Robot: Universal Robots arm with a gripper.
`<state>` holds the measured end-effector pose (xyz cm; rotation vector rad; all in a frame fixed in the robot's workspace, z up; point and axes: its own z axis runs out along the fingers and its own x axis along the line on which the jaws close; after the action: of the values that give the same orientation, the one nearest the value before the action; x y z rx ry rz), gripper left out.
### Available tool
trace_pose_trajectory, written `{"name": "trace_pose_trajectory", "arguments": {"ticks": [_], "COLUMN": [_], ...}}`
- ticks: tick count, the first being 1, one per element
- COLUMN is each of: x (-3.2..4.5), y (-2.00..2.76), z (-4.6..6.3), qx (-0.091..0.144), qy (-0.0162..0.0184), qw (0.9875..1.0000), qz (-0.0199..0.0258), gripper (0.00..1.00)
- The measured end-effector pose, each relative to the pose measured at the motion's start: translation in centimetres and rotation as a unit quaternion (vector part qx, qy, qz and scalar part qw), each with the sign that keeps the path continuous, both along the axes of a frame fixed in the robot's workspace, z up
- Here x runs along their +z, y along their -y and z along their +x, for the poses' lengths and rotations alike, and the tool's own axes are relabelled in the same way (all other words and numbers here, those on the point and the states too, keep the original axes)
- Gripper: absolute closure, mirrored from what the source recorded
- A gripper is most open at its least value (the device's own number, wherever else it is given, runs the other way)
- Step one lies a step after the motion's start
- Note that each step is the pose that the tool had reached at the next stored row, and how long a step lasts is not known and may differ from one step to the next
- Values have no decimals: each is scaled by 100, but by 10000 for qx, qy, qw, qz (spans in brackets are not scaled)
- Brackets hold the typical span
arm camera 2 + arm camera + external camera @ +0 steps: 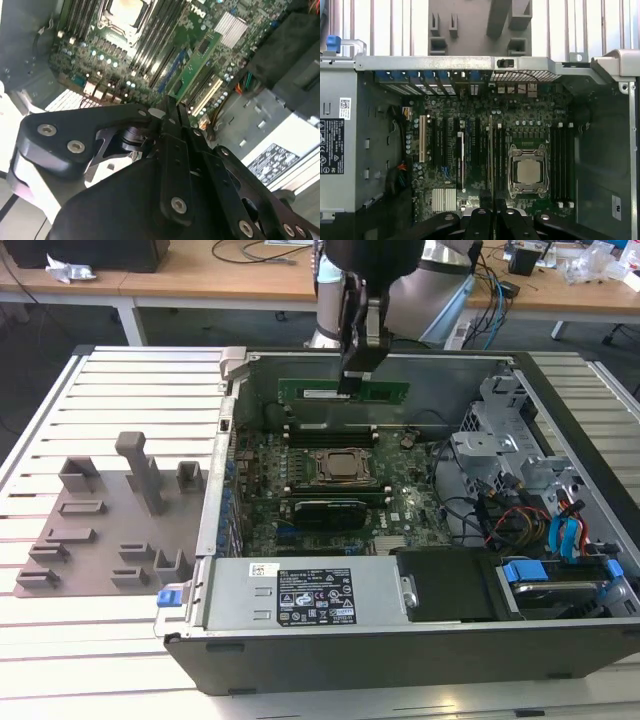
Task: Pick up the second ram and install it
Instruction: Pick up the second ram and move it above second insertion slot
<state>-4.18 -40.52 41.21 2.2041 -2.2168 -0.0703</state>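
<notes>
Item: long flat green circuit-board ram stick (345,392), clamped between my fingers (372,340), raised just beside square metal CPU socket (343,468).

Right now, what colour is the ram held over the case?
Green. The ram shows best in the exterior view.

Thin green second ram (392,391), level, held aloft

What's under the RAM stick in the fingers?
Motherboard with memory slots beside the CPU socket; the RAM stick hangs above them, clamped in the gripper. The stick covers the strip directly beneath, so which slot is unclear.
</notes>
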Motion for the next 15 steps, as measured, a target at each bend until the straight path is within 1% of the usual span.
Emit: {"name": "trace_pose_trajectory", "arguments": {"ticks": [3, 4, 5, 6, 7, 9, 10, 15], "x": [-51, -78, -115, -167, -216, -269, -278, -280], "y": [-8, -13, -21, -32, -38, -39, -39, -39], "z": [70, 109, 174, 264, 309, 310, 309, 310], "qx": [-1, -1, -1, 0, -1, 0, 1, 2], "qy": [-3, -5, -8, -15, -17, -18, -18, -18], "qw": [10000, 10000, 10000, 10000, 10000, 10000, 10000, 10000], "qz": [0, -1, 0, 0, -1, 0, 10, 18], "gripper": [87, 87, 87, 87, 87, 87, 87, 87]}}
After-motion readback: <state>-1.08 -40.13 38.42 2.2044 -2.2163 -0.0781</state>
